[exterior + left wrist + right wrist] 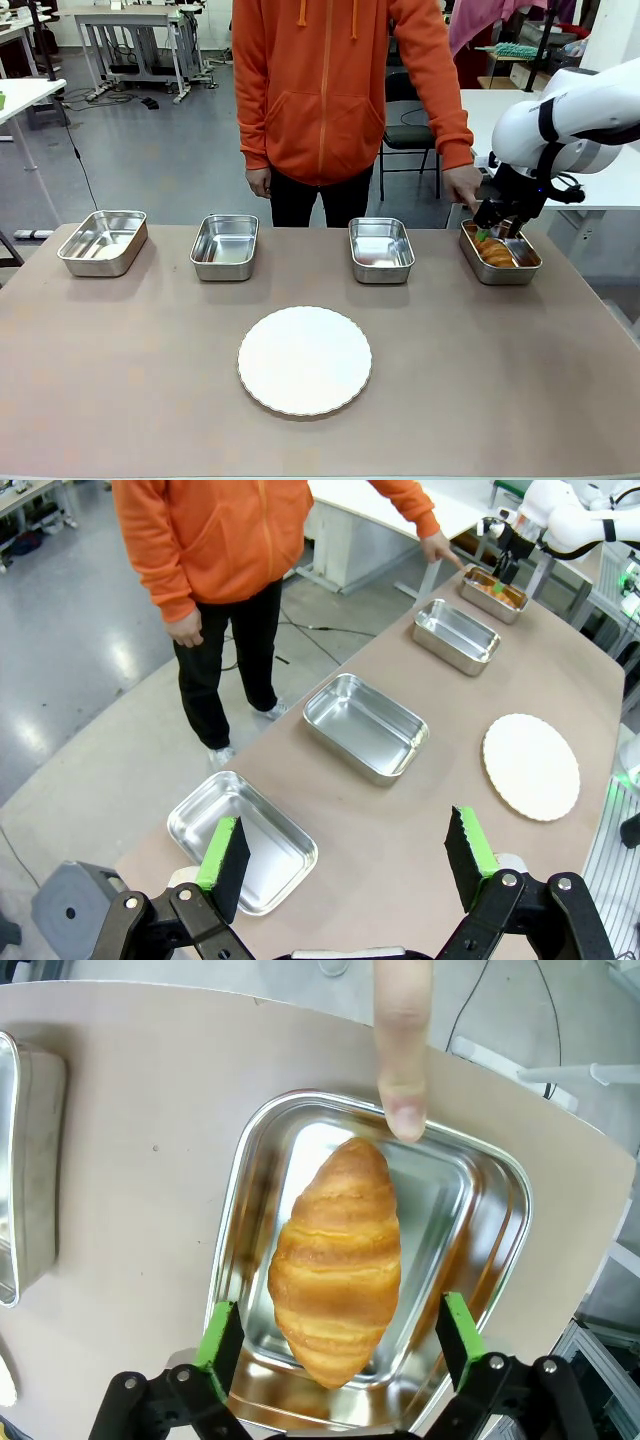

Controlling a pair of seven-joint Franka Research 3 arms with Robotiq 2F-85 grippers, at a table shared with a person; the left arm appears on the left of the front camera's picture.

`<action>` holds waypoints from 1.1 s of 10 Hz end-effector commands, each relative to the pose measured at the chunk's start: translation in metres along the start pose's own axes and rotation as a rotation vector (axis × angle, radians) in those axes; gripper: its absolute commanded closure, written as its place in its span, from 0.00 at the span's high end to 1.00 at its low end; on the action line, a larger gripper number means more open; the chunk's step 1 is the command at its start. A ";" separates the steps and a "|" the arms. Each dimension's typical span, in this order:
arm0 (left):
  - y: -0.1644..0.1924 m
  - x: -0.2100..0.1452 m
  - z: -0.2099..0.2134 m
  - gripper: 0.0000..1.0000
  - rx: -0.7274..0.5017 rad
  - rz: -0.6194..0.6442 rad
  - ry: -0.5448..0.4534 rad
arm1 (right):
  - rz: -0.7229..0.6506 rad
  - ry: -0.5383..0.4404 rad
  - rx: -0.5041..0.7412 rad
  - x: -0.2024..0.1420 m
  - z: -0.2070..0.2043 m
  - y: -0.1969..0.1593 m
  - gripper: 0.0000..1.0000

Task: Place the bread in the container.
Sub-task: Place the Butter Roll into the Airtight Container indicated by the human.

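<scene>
The bread (338, 1255), a golden-brown croissant, lies inside the far-right steel container (480, 1250); the front view shows the bread (497, 253) in that container (525, 268) too. My right gripper (340, 1335) hovers just above it, open, fingers on either side and not touching it; in the front view the right gripper (497, 228) is over the pan's far end. A person's finger (403, 1080) rests on the container's rim. My left gripper (347, 855) is open and holds nothing, high above the left end of the table.
Three other steel pans (103, 242) (225, 246) (381, 249) stand in a row along the far side. A round white plate (304, 360) lies in the middle near me. The person in an orange hoodie (340, 90) stands at the far edge.
</scene>
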State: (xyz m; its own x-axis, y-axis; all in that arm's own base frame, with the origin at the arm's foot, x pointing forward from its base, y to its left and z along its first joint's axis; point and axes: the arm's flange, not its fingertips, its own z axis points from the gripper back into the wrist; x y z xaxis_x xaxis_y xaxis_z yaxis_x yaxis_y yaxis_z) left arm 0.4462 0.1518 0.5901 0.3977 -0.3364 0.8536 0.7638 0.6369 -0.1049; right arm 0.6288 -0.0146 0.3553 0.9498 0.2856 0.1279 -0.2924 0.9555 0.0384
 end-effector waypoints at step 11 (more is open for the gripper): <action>-0.001 0.000 0.000 1.00 -0.007 -0.010 -0.020 | -0.105 -0.110 -0.028 -0.151 0.064 0.115 1.00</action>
State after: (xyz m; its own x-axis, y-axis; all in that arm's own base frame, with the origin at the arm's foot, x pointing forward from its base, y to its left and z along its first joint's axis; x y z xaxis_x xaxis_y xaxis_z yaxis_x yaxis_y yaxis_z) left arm 0.4459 0.1517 0.5908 0.3963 -0.3367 0.8542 0.7642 0.6366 -0.1037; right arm 0.4614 0.0397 0.4083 0.9597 0.1808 0.2151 -0.1942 0.9800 0.0428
